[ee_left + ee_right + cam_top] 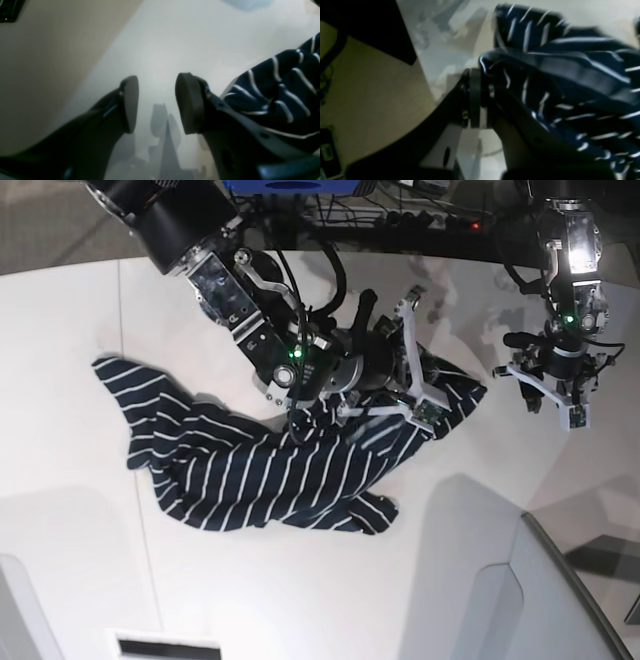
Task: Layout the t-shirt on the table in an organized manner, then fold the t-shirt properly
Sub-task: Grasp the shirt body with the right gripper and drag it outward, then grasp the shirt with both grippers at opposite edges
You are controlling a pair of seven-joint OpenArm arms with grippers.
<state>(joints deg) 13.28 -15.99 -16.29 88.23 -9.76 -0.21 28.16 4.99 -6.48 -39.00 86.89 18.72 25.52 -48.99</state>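
Layout step: right fingers [480,100] clamped on crumpled navy white-striped t-shirt [260,465], left fingers [156,102] apart, empty; next, spread toward 3 o'clock across white bench [80,570].

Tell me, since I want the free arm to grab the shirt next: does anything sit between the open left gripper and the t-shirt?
Nothing visible does. The left gripper hangs open over bare table, with only white tabletop between it and the t-shirt.

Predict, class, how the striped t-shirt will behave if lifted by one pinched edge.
The t-shirt is probably floppy: it lies creased on the table and bunches where the right gripper pinches it. It likely drapes and drags rather than holding shape. It looks thin, so probably light.
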